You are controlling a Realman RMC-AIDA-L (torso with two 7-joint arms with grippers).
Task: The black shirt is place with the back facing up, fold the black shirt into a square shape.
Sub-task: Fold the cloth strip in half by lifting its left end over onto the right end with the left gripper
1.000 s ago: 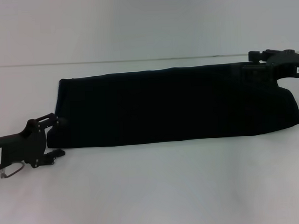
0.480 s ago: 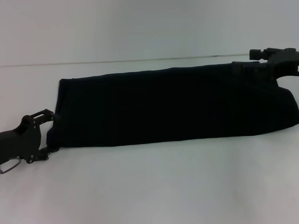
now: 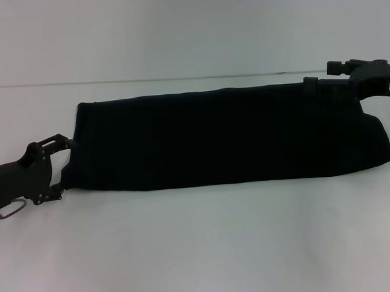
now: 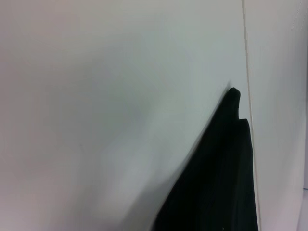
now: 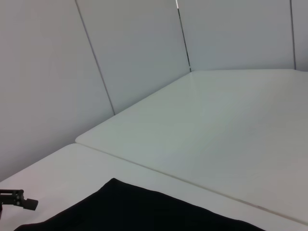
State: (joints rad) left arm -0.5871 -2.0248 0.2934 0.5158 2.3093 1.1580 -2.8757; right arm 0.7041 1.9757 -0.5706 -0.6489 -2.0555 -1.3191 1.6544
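The black shirt (image 3: 227, 135) lies flat on the white table as a long folded strip running left to right. It also shows in the left wrist view as a dark wedge, the shirt (image 4: 219, 183), and low in the right wrist view, the shirt (image 5: 144, 211). My left gripper (image 3: 59, 169) is open at the strip's left end, its fingers spread just outside the lower left corner. At the far right corner, my right gripper (image 3: 322, 74) is open, with one finger at the cloth's back edge and nothing held.
The white table (image 3: 199, 249) spreads wide in front of the shirt, and its back edge (image 3: 179, 79) meets a second white table. The right wrist view shows a second table surface (image 5: 231, 125) and wall panels behind, with the left gripper (image 5: 19, 199) small in the distance.
My left gripper has drawn back to the left, off the shirt's left end. My right gripper has barely moved, still at the cloth's far right corner. The shirt has stayed put.
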